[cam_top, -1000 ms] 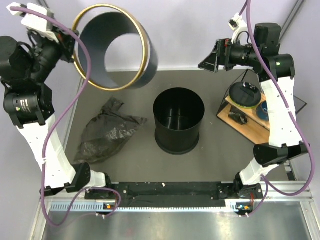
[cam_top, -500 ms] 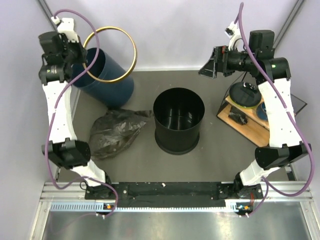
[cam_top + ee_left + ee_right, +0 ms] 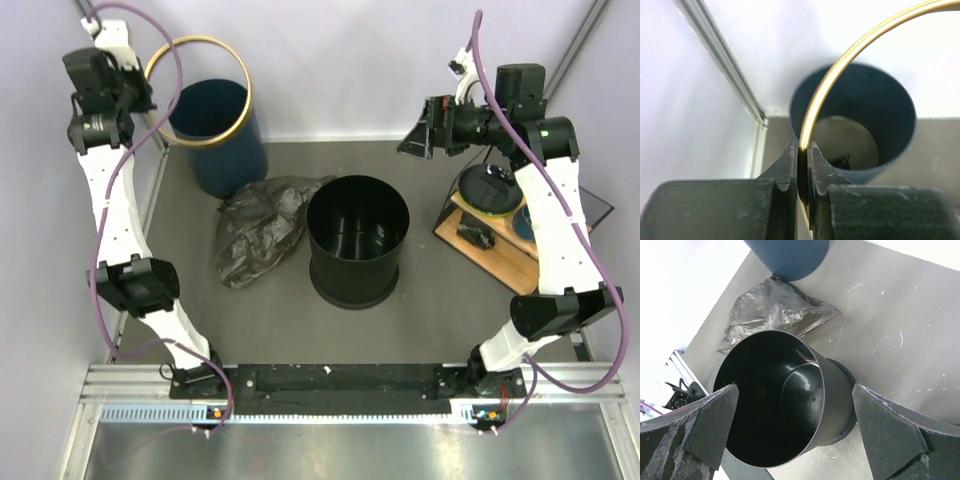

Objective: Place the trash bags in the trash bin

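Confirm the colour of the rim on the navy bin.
Gold. The rim shows clearest in the left wrist view, where the left gripper pinches it.

Navy trash bin [image 3: 226,165] (gold-rimmed); crumpled trash bag [image 3: 258,232] beside

The navy trash bin [image 3: 225,165] and black bucket [image 3: 350,280] are flanking the trash bag [image 3: 258,238], leaving its near side reachable.

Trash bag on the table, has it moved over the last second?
Yes. The trash bag slid right in the top view, toward the black cylinder, which stayed put.
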Available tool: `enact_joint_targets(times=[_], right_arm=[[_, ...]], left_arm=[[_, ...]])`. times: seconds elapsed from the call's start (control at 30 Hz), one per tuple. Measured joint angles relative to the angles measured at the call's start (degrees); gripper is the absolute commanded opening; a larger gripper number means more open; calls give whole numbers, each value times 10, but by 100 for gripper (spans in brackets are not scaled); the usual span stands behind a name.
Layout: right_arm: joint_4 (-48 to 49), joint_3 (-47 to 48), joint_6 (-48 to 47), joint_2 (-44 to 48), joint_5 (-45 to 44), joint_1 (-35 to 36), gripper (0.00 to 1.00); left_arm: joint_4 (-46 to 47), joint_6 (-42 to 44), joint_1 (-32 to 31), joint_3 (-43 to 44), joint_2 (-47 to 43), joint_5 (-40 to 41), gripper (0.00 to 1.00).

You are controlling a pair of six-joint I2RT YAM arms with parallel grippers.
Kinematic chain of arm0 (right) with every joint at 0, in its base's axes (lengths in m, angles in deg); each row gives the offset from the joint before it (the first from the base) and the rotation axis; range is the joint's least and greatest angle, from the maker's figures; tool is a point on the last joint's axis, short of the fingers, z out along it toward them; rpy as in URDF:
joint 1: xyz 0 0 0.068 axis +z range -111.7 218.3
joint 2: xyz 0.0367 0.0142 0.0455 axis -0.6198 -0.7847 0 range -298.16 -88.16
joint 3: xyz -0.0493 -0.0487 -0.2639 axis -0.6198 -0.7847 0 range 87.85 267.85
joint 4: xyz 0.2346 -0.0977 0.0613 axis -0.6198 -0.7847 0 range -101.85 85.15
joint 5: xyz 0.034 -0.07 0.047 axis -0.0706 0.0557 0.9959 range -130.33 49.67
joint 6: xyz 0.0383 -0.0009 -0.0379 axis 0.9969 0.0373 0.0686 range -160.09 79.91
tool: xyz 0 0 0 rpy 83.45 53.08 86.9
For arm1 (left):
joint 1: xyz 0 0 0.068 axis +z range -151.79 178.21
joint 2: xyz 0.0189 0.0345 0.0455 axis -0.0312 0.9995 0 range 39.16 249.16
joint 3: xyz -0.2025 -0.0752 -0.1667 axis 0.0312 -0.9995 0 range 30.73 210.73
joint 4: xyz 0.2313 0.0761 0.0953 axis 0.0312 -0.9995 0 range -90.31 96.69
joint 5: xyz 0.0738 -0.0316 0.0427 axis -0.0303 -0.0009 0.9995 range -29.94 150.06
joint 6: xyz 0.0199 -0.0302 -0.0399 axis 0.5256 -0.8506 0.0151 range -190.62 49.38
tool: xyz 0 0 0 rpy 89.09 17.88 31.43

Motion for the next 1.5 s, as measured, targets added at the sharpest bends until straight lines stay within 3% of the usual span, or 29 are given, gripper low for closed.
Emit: enact_joint_targets(times=[0.2, 0.77, 1.3, 1.5], right_arm=[[0, 0, 1, 0, 1, 0, 99], [0, -27, 2, 0, -7, 1, 99], [0, -40, 0, 15, -40, 6, 99], [0, -41, 0, 16, -46, 9, 99]], left_arm=[[-8, -5, -3, 117, 58, 86, 0], [-42, -159, -21, 118, 178, 181, 0], [-1, -174, -28, 118, 236, 193, 0], [11, -178, -28, 118, 236, 192, 8]])
